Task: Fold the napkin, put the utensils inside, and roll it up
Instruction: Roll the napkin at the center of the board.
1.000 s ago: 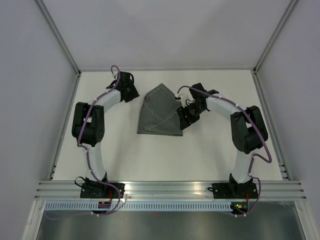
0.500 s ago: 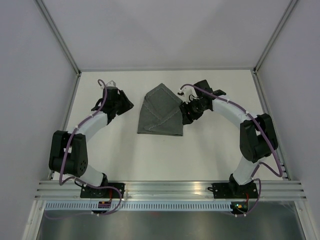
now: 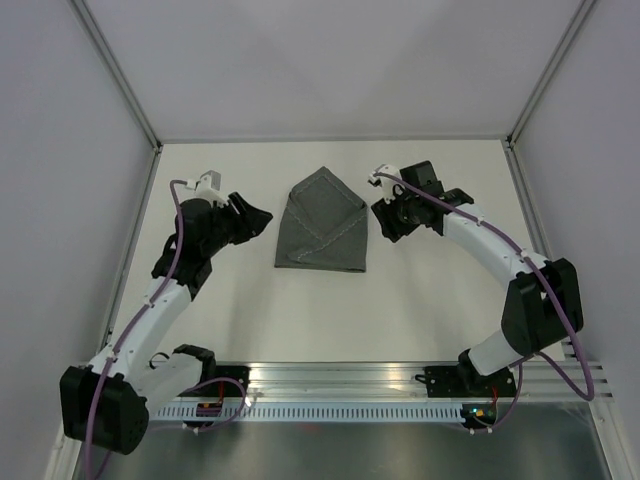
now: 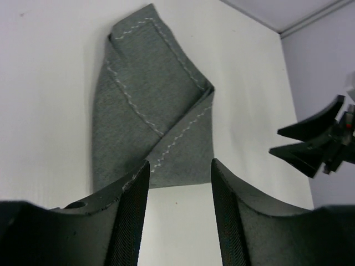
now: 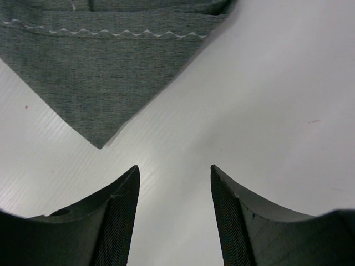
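The napkin (image 3: 322, 222) lay folded on the white bench (image 3: 420, 300), upper centre of the top view. The left end effector (image 3: 258, 218) stood just left of it and the right end effector (image 3: 384, 220) just right. Both were partly open, gripping nothing, clear of the cloth.

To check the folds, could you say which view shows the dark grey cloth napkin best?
Left wrist: the dark grey cloth napkin nearly whole, close, stitching clear. Top external shows it small; right wrist, one corner.
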`<state>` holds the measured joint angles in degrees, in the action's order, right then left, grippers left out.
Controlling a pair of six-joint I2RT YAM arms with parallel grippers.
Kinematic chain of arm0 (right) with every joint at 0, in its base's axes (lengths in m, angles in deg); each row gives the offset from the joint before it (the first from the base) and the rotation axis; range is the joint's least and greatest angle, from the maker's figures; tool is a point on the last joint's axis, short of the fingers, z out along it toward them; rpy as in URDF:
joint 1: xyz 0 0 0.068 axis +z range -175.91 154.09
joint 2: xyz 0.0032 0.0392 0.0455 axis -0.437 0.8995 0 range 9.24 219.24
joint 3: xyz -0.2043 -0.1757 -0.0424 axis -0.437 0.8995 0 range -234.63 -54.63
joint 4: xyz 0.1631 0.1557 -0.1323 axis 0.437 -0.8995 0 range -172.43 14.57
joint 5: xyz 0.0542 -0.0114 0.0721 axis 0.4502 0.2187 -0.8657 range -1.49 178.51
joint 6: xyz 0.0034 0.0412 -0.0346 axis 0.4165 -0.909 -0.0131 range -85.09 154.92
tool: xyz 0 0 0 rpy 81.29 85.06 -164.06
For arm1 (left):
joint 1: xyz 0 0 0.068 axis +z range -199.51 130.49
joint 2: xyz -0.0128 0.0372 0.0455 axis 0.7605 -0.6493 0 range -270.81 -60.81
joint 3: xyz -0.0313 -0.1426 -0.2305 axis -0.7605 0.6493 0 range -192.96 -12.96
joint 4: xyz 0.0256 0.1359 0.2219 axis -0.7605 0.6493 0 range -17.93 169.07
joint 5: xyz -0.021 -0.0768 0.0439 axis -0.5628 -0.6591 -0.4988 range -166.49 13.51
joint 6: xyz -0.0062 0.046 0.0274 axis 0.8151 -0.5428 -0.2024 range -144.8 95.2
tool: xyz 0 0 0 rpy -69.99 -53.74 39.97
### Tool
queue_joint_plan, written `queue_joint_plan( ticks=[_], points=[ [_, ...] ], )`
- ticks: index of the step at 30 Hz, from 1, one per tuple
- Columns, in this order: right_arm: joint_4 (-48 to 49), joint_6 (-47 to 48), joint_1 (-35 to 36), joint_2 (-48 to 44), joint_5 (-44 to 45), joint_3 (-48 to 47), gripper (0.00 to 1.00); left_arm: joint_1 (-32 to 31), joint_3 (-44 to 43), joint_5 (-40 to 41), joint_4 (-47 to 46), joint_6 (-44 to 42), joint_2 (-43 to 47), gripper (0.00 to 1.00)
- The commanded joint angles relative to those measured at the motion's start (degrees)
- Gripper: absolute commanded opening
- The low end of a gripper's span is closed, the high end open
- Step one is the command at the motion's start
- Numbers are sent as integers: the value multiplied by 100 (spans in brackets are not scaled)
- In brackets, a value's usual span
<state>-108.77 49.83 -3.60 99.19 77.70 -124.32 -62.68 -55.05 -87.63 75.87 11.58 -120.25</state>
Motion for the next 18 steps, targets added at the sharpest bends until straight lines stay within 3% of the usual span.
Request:
queue_joint_plan(
  ticks=[1,7,18],
  points=[
    [205,169,81,-434,922,218,60,-185,78,-398,121,27,494,54],
    [302,486,791,-348,1564,237,60,-212,122,-319,745,-280,1303,57],
    [1136,933,2075,22,1898,614,60,-212,-720,418,1606,-650,1514,61]
  ],
)
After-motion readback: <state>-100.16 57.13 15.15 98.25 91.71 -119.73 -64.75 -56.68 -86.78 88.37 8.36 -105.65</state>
